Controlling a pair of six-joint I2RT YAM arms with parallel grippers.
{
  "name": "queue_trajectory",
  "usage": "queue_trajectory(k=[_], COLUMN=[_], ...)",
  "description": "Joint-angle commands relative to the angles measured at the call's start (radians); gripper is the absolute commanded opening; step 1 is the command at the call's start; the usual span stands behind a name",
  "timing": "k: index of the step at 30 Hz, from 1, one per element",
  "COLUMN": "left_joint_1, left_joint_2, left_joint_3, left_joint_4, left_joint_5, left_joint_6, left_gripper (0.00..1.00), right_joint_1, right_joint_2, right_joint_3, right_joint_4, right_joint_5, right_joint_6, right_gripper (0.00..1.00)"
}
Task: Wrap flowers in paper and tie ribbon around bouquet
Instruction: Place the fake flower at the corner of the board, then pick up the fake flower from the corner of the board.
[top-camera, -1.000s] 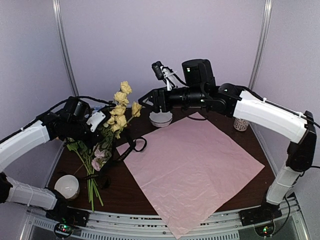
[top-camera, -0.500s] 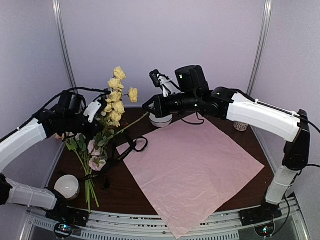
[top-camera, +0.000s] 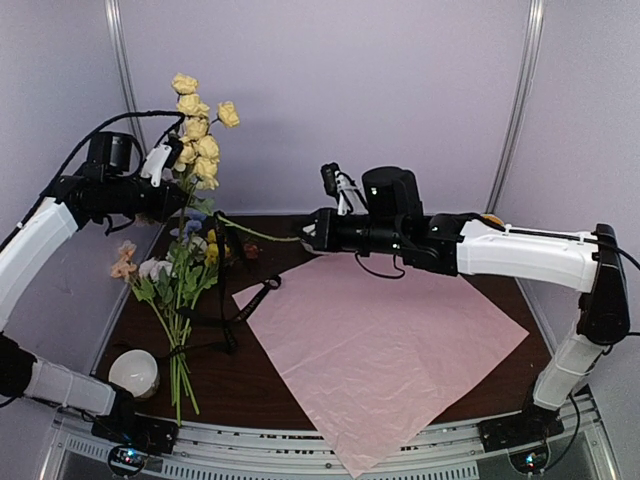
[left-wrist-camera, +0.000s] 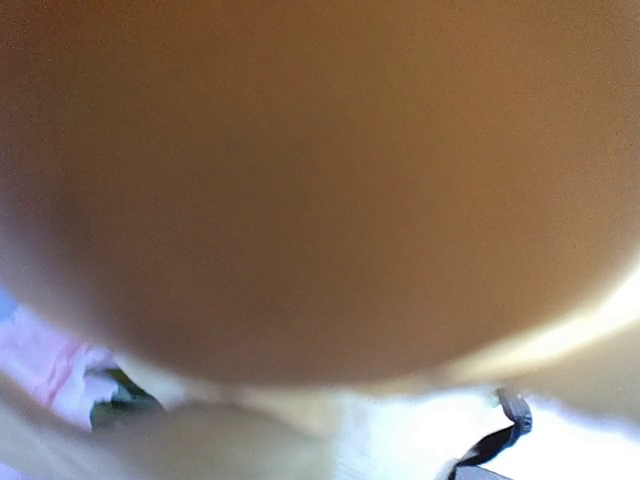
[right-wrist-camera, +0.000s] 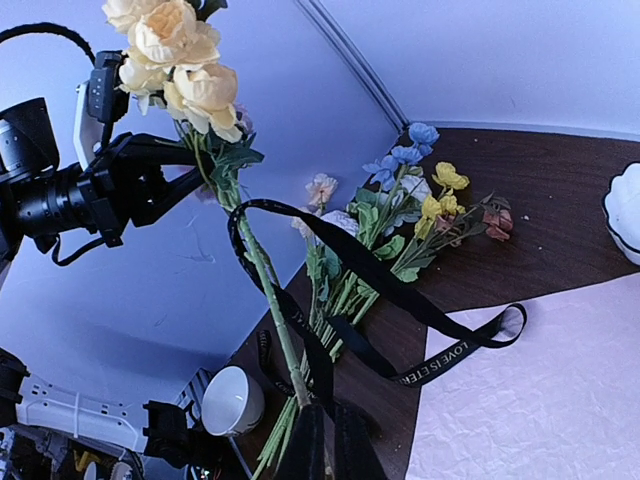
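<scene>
Holding my left arm high, left gripper (top-camera: 175, 198) clamps the yellow flower stem (right-wrist-camera: 262, 275); right arm extends leftward, right gripper (right-wrist-camera: 325, 440) pinching its lower end.

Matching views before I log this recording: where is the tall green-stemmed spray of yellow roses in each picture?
Top external: tall green-stemmed spray of yellow roses, upper left, held high.
Left wrist: not identifiable; a close blur fills the picture.
Right wrist: top left corner, blooms partly cropped.
Shared landmark: small white round cup, lower left in top external and right wrist.
</scene>
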Motion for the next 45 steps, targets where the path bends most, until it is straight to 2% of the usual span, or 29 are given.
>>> queue_trajectory(k=[1,5,10,14,15,19,20,22,24,25,27,28,29,32,33,35,37,39,43,45], left_joint_1=[0.094,0.096,0.096,0.095,0.096,0.095,0.096,0.094,0.094,0.093,0.092,0.093,0.093,0.091,0.091,0.091,0.091,0.089,0.059,0.047], left_joint_2=[0.011,0.019,0.147,0.324,0.353,0.404,0.404,0.385,0.337,0.308,0.25,0.226,0.211,0.213,0.217,0.221,0.231,0.254,0.337,0.382], left_joint_3=[0.034,-0.066,-0.201,-0.157,-0.134,-0.078,-0.066,-0.048,-0.048,-0.056,-0.089,-0.112,-0.136,-0.192,-0.205,-0.226,-0.234,-0.239,-0.228,-0.228], left_joint_4=[0.057,0.067,0.061,0.03,0.02,0.007,-0.008,-0.047,-0.077,-0.088,-0.11,-0.118,-0.133,-0.221,-0.236,-0.256,-0.263,-0.261,-0.257,-0.252], left_joint_5=[-0.007,0.056,-0.005,-0.056,-0.055,-0.055,-0.054,-0.049,-0.054,-0.067,-0.095,-0.103,-0.111,-0.129,-0.128,-0.118,-0.112,-0.112,-0.118,-0.116], left_joint_6=[-0.021,-0.038,-0.129,-0.141,-0.143,-0.148,-0.145,-0.133,-0.119,-0.115,-0.113,-0.116,-0.126,-0.151,-0.15,-0.142,-0.137,-0.129,-0.095,-0.074], left_gripper=[0.0,0.0,0.0,0.01,0.08,0.61,0.69,0.79,0.96,0.98,0.97,0.94,0.86,0.42,0.34,0.32,0.39,0.42,0.4,0.36], right_joint_1=[-0.013,-0.028,0.011,0.021,0.019,0.019,0.019,0.016,0.016,0.016,0.016,0.015,0.015,0.013,0.012,0.01,0.004,0.0,-0.006,-0.008], right_joint_2=[-0.035,-0.042,0.084,0.144,0.149,0.145,0.144,0.141,0.141,0.143,0.151,0.157,0.16,0.158,0.155,0.154,0.151,0.152,0.154,0.157], right_joint_3=[-0.106,-0.158,-0.095,-0.094,-0.094,-0.108,-0.106,-0.099,-0.1,-0.1,-0.092,-0.084,-0.078,-0.074,-0.076,-0.079,-0.081,-0.081,-0.08,-0.075], right_joint_4=[-0.125,-0.082,-0.043,-0.018,-0.036,-0.047,-0.055,-0.07,-0.069,-0.066,-0.063,-0.066,-0.07,-0.067,-0.064,-0.061,-0.062,-0.061,-0.052,-0.05], right_joint_5=[0.076,0.048,-0.04,-0.014,0.011,0.081,0.096,0.119,0.12,0.112,0.091,0.086,0.084,0.08,0.08,0.076,0.071,0.065,0.051,0.043], right_joint_6=[0.08,0.098,0.232,0.336,0.348,0.395,0.403,0.418,0.434,0.439,0.446,0.446,0.445,0.443,0.442,0.438,0.439,0.438,0.437,0.437], right_gripper=[0.0,0.0,0.0,0.0,0.0,0.0,0.0,0.0,0.0,0.0,0.0,0.0,0.0,0.0,0.0,0.0,0.0,0.0,0.0,0.0])
